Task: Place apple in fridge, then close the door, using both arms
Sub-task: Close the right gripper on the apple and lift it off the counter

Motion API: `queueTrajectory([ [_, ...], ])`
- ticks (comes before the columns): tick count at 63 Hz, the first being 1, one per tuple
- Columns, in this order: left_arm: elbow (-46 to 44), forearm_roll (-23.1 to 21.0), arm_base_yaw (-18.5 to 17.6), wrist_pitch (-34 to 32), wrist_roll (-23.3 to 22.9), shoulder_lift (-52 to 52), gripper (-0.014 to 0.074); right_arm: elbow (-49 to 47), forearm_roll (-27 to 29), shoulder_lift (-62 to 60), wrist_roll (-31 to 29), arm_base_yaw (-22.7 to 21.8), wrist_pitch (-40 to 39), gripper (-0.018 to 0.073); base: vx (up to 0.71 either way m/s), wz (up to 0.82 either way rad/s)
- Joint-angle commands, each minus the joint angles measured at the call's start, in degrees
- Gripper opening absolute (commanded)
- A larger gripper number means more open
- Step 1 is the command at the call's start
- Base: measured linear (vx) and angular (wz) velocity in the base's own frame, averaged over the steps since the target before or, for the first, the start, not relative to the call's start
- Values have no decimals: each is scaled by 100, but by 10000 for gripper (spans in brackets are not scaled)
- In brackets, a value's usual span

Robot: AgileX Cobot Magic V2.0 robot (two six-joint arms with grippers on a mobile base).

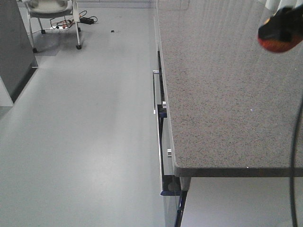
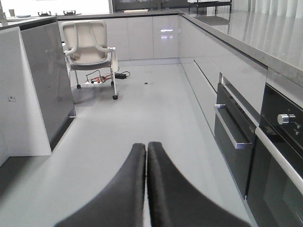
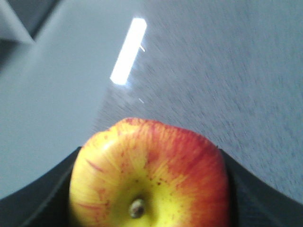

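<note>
Right gripper clamped around the single apple, held above the speckled counter, clear of it, presumably for carriage to the fridge; left gripper closed on nothing, pointing along the floor, likely free for the door. Count: one apple, two grippers, one chair
</note>
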Motion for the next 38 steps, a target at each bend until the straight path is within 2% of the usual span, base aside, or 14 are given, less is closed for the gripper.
queueTrajectory([
  [1, 121, -51, -18, -402, -10, -78, -6, 281, 591, -901, -400, -12, -259, -7, 0, 0],
  [7, 121, -51, -18, -402, -10, -78, -6, 1149, 1078, -1729, -723, -12, -307, -6, 0, 0],
  [18, 121, -51, -18, -402, -10, -78, -6, 2724, 1578, -3298, -1247, -12, -489, -6, 0, 0],
  [29, 121, -51, -18, -402, -10, -78, -6, 3789, 1678, -4523, -1291, -12, -863, -6, 0, 0],
  [38, 121, -51, -18, -402, -10, -78, -6, 4132, 1678, -5061, -1291, -12, -1011, -6, 0, 0],
])
